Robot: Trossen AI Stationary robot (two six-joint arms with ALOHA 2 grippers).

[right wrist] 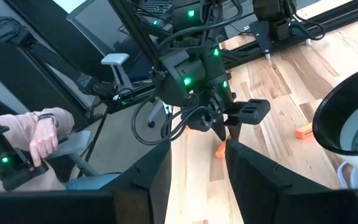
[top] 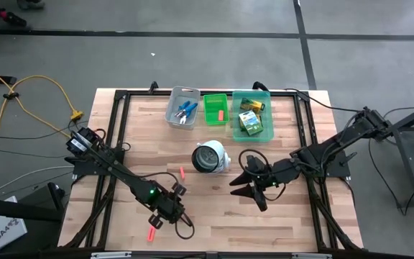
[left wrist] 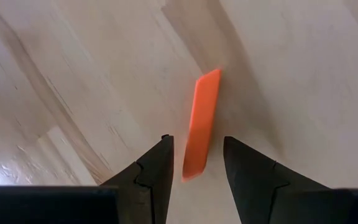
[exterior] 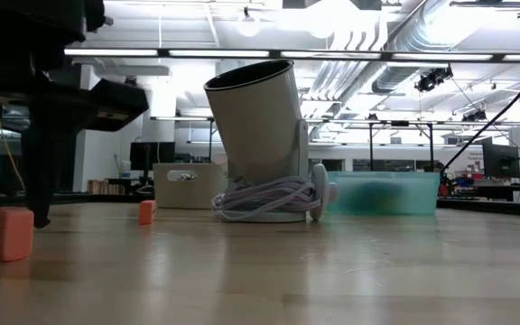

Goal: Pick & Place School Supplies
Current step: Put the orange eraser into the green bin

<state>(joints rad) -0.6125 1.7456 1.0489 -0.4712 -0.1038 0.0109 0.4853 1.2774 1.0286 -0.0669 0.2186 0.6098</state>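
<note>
Dark fingers of the left gripper stand spread, straddling a red stub lying flat on the table, not yet pinched. From above, another stub lies near the white cylinder. Right gripper waits spread and empty. Closing off-centre could flick the thin stub away or tip it.

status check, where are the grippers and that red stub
Left gripper open, straddling red stub on the table near the front edge, not gripped. Right gripper open, idle beside the white object. Nothing in the way.
</note>
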